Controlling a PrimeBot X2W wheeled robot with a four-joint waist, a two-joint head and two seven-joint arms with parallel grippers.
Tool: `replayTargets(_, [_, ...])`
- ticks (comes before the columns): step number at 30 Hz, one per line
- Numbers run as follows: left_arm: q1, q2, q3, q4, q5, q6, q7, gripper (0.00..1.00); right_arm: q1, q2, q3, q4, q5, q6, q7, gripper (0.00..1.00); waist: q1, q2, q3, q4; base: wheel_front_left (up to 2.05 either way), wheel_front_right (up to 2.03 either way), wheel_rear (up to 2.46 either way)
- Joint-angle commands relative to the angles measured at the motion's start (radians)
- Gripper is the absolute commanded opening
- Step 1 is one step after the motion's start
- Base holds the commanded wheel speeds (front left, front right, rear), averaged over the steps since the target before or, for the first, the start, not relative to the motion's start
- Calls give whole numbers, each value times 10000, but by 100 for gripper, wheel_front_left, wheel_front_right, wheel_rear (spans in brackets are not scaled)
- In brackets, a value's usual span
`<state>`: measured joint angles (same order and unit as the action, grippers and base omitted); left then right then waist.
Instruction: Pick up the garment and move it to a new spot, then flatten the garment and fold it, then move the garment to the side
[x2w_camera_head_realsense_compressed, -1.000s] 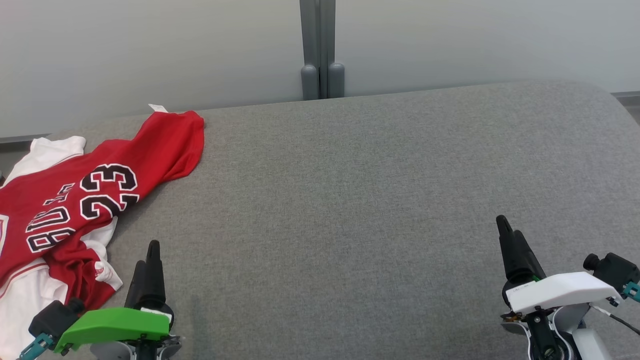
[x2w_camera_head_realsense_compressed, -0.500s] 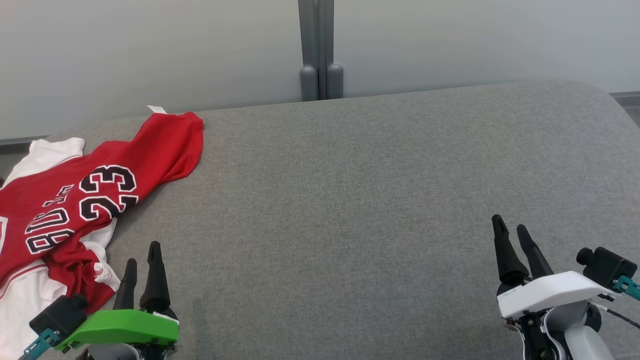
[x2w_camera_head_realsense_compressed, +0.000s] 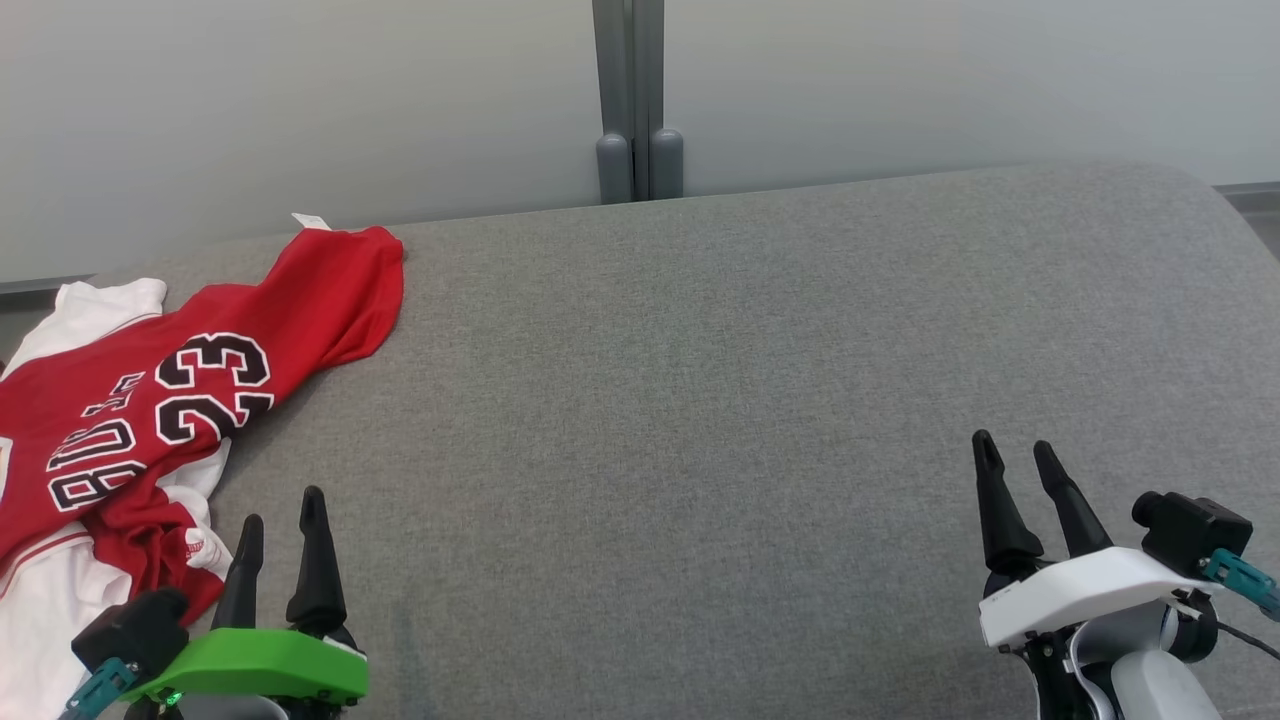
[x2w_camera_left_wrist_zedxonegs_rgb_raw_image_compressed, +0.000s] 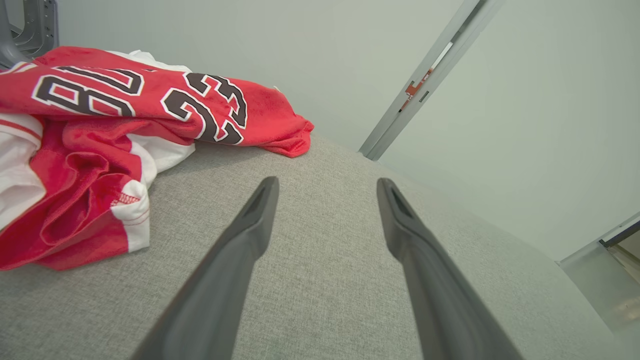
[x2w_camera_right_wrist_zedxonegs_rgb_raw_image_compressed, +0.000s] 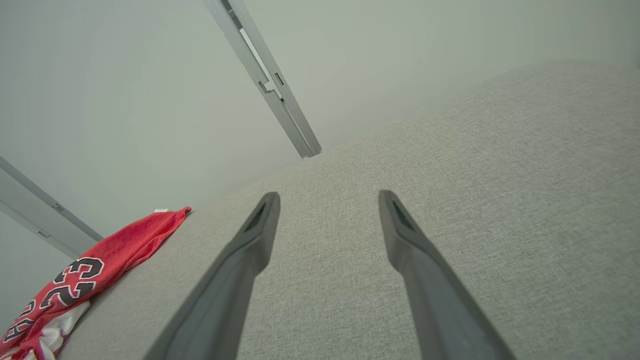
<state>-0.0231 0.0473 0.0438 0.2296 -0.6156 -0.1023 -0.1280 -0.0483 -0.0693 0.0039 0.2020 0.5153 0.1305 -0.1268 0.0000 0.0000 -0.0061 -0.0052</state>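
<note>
Crumpled red-and-white 23 jersey (x2w_camera_head_realsense_compressed: 150, 400) heaped at left of grey fabric desk (x2w_camera_head_realsense_compressed: 700, 400); left claw (x2w_camera_head_realsense_compressed: 280, 508) just beside it, right claw (x2w_camera_head_realsense_compressed: 1012, 448) well apart, both wide, empty, likely pre-pickup

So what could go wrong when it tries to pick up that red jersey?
1. The jersey lies bunched in red and white folds, so the open left gripper beside it might pinch several layers, or only one, which would make flattening harder.
2. It sits near the left end of the grey cushion; a clumsy tug could slide it off.
3. The open right gripper is far across the cushion, so helping may need a long reach.
</note>
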Motion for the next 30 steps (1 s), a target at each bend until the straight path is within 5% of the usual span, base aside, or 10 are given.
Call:
replayTargets(1, [35, 82, 21, -75, 339, -37, -112, 100, -103, -48, 33, -73, -364, 2, -128, 100, 0, 0, -8, -9, 0, 0, 0])
replayTargets(30, [310, 98, 73, 444, 3237, -161, -804, 100, 68, -99, 253, -32, -3223, 3, -816, 100, 0, 0, -119, 46, 0, 0, 0])
